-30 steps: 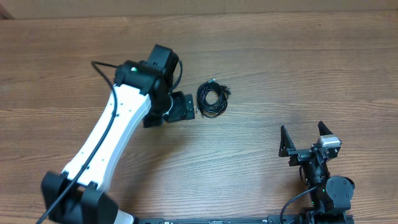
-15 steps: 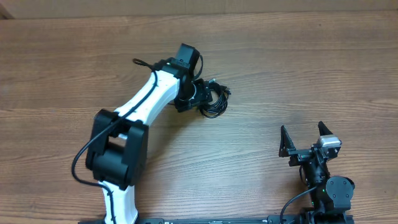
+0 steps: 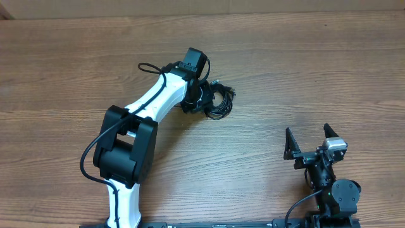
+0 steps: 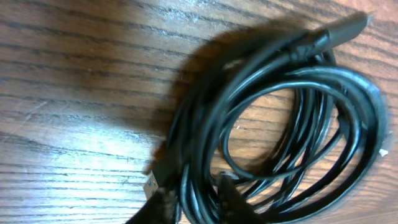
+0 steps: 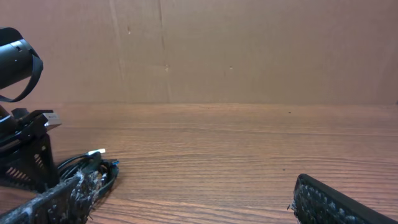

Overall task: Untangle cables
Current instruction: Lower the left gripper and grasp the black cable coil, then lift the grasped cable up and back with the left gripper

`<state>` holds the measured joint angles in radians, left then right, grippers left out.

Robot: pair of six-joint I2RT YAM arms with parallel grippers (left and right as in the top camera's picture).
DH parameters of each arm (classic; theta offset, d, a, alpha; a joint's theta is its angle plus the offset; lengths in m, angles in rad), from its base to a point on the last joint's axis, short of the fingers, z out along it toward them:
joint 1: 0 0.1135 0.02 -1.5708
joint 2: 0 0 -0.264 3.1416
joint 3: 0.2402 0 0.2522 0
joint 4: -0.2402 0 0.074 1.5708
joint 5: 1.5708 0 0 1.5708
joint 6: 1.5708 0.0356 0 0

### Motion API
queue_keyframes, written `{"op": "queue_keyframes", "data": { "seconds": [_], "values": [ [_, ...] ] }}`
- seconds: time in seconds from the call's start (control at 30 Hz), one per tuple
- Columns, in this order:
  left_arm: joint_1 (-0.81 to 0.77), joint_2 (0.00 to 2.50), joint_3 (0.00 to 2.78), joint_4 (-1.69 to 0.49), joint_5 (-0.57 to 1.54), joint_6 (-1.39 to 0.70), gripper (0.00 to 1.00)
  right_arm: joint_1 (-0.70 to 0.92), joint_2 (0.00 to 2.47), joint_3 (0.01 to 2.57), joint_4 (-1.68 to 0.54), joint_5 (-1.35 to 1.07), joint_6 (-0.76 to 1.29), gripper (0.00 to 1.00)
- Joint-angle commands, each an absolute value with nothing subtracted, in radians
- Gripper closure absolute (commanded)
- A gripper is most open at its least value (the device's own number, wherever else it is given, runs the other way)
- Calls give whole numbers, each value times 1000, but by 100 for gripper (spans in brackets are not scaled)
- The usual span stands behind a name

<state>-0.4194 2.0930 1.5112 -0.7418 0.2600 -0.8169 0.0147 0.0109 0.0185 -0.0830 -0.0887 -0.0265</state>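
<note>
A bundle of black cables (image 3: 219, 102) lies coiled on the wooden table, near the centre toward the back. In the left wrist view the coil (image 4: 298, 124) fills the frame, with one plug end at the top right. My left gripper (image 3: 201, 100) is at the coil's left side. In the left wrist view, the left gripper (image 4: 193, 200) has its dark fingers (image 4: 227, 200) pressed on either side of a few strands, shut on them. My right gripper (image 3: 308, 133) stands open near the front right, far from the cables (image 5: 93, 169), with nothing between its fingers (image 5: 339, 202).
A brown cardboard wall (image 5: 217, 50) runs along the back of the table (image 3: 297, 69). The white left arm (image 3: 149, 104) stretches from the front left diagonally toward the coil. The right arm's base (image 3: 335, 196) sits at the front right edge.
My left arm swung right and forward onto the coil's left side, and its jaws went from wide open to closed around some strands. The right arm has not moved.
</note>
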Motion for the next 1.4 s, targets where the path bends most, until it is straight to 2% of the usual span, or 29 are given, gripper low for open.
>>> {"op": "queue_keyframes", "data": {
  "seconds": [0.0,0.1,0.23,0.37,0.5,0.63,0.8,0.97,1.1,1.37],
  "values": [
    [-424,2113,1509,-744,257,-838,85,13,3,9,-79,-79,-31,0],
    [-423,2111,1531,-772,277,-831,96,13,3,9,-79,-79,-31,0],
    [-414,2111,1625,-859,316,-814,96,13,3,9,-79,-79,-31,0],
    [-413,2106,1819,-1063,291,-760,96,13,3,9,-79,-79,-31,0],
    [-413,2077,2002,-1263,155,-754,96,13,3,9,-79,-79,-31,0],
    [-414,2049,2111,-1345,108,-704,96,13,3,9,-79,-79,-31,0],
    [-411,2031,2196,-1348,236,-558,96,13,3,9,-79,-79,-31,0],
    [-384,2025,2347,-1319,511,-545,96,13,3,9,-79,-80,-31,0],
    [-342,2025,2492,-1284,686,-683,96,13,3,9,-79,-79,-31,0],
    [-299,2019,2635,-1285,696,-850,96,13,3,9,-79,-80,-31,0]
  ]
}}
